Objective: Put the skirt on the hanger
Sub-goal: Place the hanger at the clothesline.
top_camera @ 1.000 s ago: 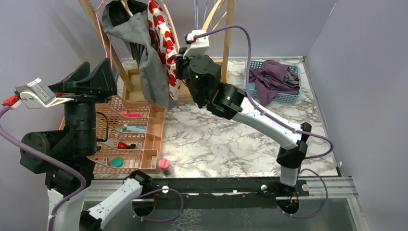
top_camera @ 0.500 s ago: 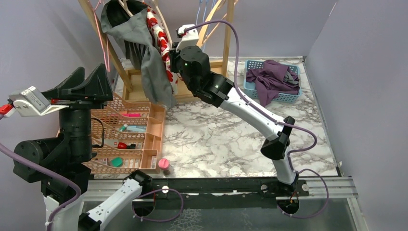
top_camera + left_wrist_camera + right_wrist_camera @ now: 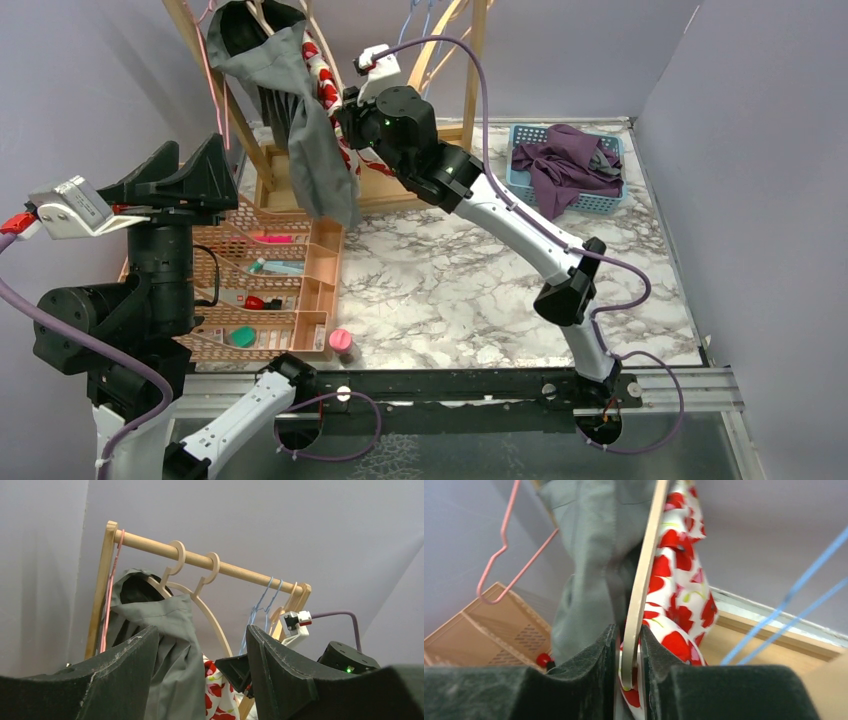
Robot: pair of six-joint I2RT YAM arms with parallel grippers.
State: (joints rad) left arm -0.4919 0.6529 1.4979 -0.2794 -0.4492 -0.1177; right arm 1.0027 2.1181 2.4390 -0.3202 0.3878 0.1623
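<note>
The skirt (image 3: 325,88), white with red flowers, hangs on a pale wooden hanger (image 3: 646,570) at the rack, right beside a grey garment (image 3: 300,130). My right gripper (image 3: 347,112) is raised to the rack and is opening around the lower arm of that hanger (image 3: 628,630), with the skirt (image 3: 679,580) draped just behind the pads. My left gripper (image 3: 190,152) is open and empty, held high at the left and facing the rack. In its view (image 3: 201,630) the grey garment (image 3: 165,645), the skirt (image 3: 216,690) and the wooden rail (image 3: 200,560) show between the fingers.
A wooden rack (image 3: 475,70) stands at the back with pink (image 3: 499,565) and blue wire hangers (image 3: 794,600). A blue basket (image 3: 590,207) with purple cloth is at the back right. An orange tray (image 3: 320,270) of small items and a pink-capped bottle (image 3: 341,342) are at the left.
My right arm has stretched down and left toward the rack with the hanger and skirt, so the skirt now sits partly behind the grey garment. My left gripper shifted only slightly.
</note>
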